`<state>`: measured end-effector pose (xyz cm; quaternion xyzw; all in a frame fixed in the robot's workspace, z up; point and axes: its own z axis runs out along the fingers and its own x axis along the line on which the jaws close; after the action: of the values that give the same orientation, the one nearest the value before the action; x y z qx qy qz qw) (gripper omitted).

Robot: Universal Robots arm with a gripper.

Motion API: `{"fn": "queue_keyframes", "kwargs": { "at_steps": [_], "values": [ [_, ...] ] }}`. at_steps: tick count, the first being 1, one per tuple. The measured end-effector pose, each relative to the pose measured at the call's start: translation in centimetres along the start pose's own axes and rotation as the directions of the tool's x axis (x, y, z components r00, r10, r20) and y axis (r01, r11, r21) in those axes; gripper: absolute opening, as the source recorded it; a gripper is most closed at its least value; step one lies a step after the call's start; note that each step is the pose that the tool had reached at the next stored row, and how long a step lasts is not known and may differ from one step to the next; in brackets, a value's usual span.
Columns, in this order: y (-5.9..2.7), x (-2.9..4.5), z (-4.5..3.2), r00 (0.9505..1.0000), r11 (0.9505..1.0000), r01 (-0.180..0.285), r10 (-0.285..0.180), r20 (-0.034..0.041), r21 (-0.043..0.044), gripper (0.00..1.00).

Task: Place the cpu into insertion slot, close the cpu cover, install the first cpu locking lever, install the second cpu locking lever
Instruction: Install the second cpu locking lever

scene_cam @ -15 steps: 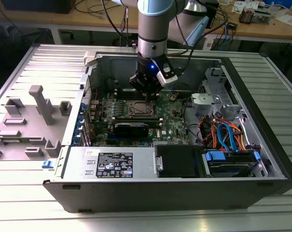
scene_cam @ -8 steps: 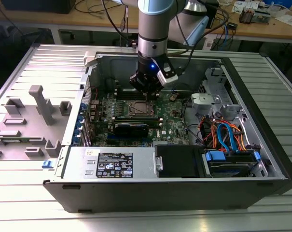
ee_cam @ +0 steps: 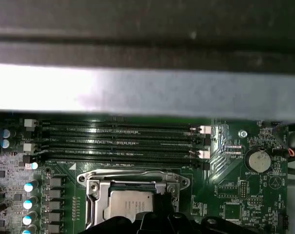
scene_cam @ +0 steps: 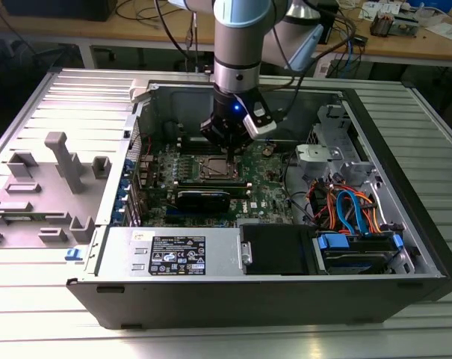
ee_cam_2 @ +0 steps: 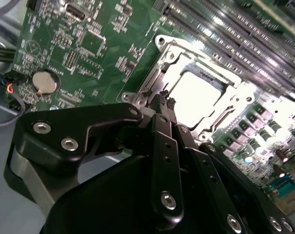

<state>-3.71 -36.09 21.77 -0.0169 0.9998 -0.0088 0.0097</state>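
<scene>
Exterior view: the open computer case [scene_cam: 405, 187] is seen holding the motherboard [scene_cam: 267, 191]. The gripper [ee_cam_2: 166, 100], fingers pressed together, is poised at the cpu cover [ee_cam_2: 162, 73], closed over the cpu [ee_cam: 130, 204] seated by the memory slots [ee_cam: 118, 141].

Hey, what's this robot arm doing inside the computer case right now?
The arm has its gripper down over the motherboard in the open computer case, right at the edge of the insertion slot. The cpu already sits in the slot, and the cpu cover lies closed as a frame around it. The gripper's fingertips are pressed together beside the cover and hold nothing. In the first wrist view the memory slots run just past the socket.
</scene>
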Motion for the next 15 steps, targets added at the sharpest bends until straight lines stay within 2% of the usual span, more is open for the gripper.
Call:
{"fn": "queue_keyframes", "kwargs": {
  "at_steps": [4, 9, 15],
  "values": [
    [-0.62, 0.02, 0.01, 1.0, 1.0, -0.002, 0.002, 0.0, -0.0008, 0.11],
    [-0.72, 0.02, -0.27, 1.0, 1.0, -0.003, 0.003, 0.0001, -0.0013, 0.11],
    [-1.16, 0.03, -0.27, 1.0, 1.0, -0.003, 0.003, 0.0, -0.0011, 0.11]
  ]
}}
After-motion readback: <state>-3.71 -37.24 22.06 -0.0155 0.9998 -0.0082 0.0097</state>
